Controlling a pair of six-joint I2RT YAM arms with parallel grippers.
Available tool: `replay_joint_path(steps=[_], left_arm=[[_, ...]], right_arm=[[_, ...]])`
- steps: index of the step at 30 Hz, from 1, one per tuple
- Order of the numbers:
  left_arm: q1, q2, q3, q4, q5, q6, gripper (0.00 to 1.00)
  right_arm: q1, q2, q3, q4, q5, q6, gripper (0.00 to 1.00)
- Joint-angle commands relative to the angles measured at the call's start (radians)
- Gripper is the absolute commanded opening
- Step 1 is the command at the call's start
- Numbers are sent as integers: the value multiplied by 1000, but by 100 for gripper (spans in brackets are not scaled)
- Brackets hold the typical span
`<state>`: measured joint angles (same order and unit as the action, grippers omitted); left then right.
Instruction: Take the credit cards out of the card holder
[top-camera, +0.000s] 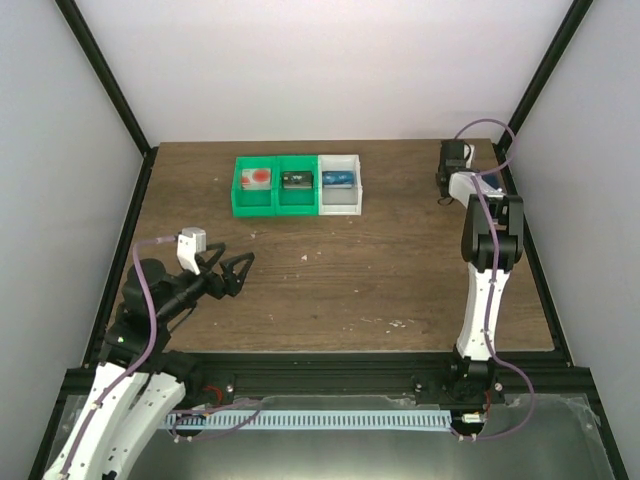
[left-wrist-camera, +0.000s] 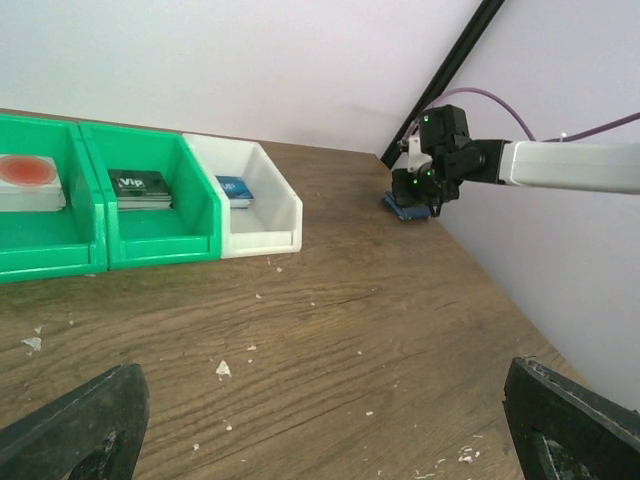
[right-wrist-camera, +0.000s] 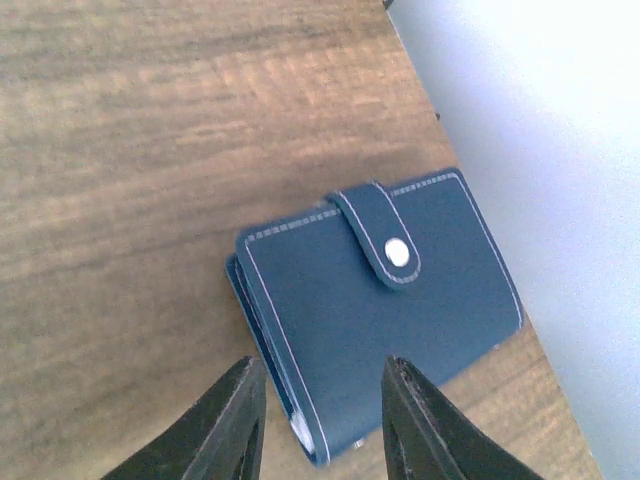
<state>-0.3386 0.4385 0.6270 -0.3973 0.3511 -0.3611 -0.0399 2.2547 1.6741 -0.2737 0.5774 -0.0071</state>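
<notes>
Left gripper (left-wrist-camera: 320, 440): jaws spread wide, nothing between them, bare table (left-wrist-camera: 330, 330) ahead. Beyond and left of these jaws sit the bins (left-wrist-camera: 150, 250); you see a red-circled card (left-wrist-camera: 30, 172) in the leftmost green one.

Right gripper (right-wrist-camera: 322, 435): jaws half spread, straddling the near corner of the holder (right-wrist-camera: 390, 300). The tips are in frame, apart, and do not pinch it. Free wood lies left of and beyond these jaws. To their right, the table edge and wall (right-wrist-camera: 540, 150) sit just beside the holder.

Holder: dark blue, pale stitching, folded shut, strap snapped over the cover with a silver stud, lying flat on the wood.
</notes>
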Motion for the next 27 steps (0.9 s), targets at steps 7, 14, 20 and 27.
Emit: replay_joint_path(steps=[7, 14, 20, 27], left_arm=[[-2, -32, -11, 15, -24, 8, 98], [-5, -36, -12, 13, -30, 7, 97], [-5, -35, -13, 14, -34, 5, 97], [-5, -35, -15, 17, -35, 8, 97]], right_arm=[[-23, 107, 111, -65, 63, -43, 34], [-26, 133, 142, -85, 62, -56, 29], [-26, 135, 138, -98, 59, -42, 16], [-21, 105, 133, -115, -1, -16, 0]])
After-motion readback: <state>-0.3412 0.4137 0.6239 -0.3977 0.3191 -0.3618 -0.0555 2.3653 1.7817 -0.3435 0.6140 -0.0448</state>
